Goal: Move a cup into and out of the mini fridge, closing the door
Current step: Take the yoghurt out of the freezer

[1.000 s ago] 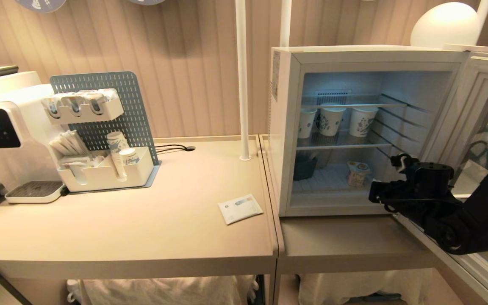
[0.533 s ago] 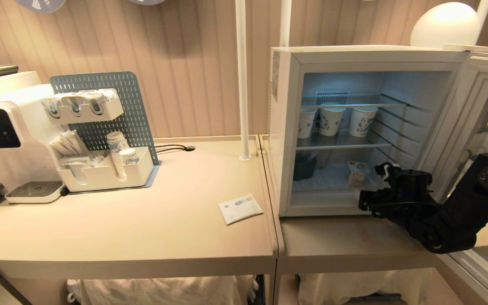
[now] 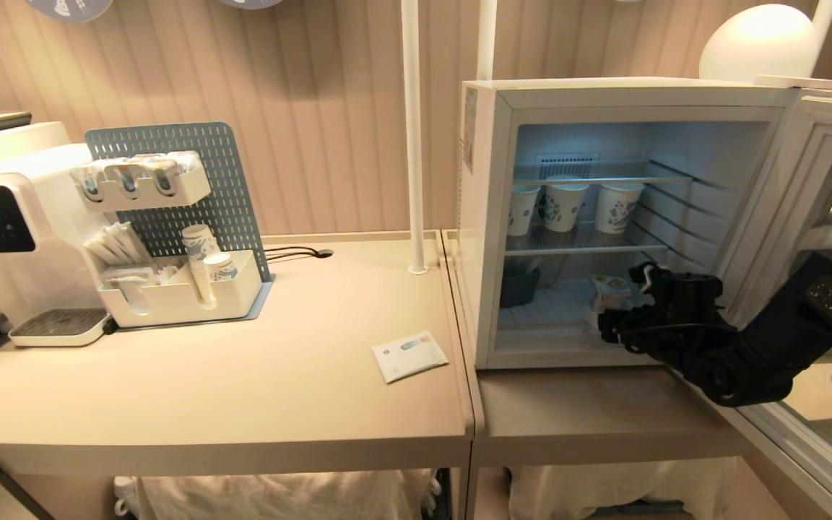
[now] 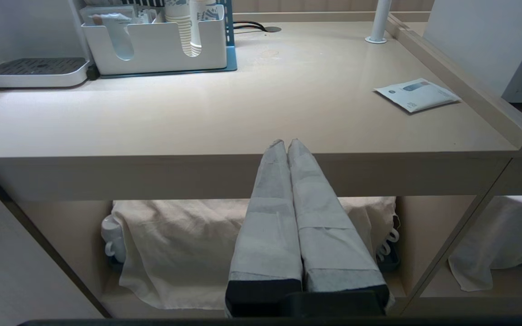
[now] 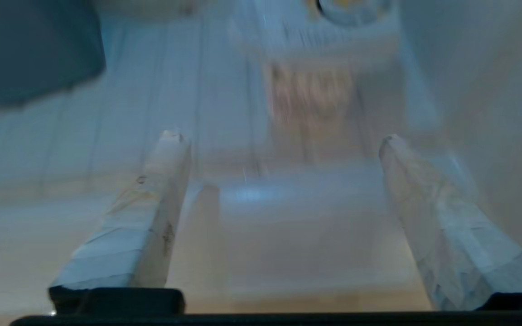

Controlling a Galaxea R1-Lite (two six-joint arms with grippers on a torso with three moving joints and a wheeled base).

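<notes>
Head view shows the right gripper point(image 3: 607, 325) with fingers spread wide and empty at the mini fridge point(image 3: 488, 217) mouth, the cup point(image 3: 607, 290) on the bottom floor just at its twelve o'clock: the retrieval step, needing forward reach then closing.

My head camera looks down on the table point(image 3: 243, 390) and open mini fridge point(image 3: 488, 217); my left wrist faces the table edge, my right wrist close inside the fridge
</notes>
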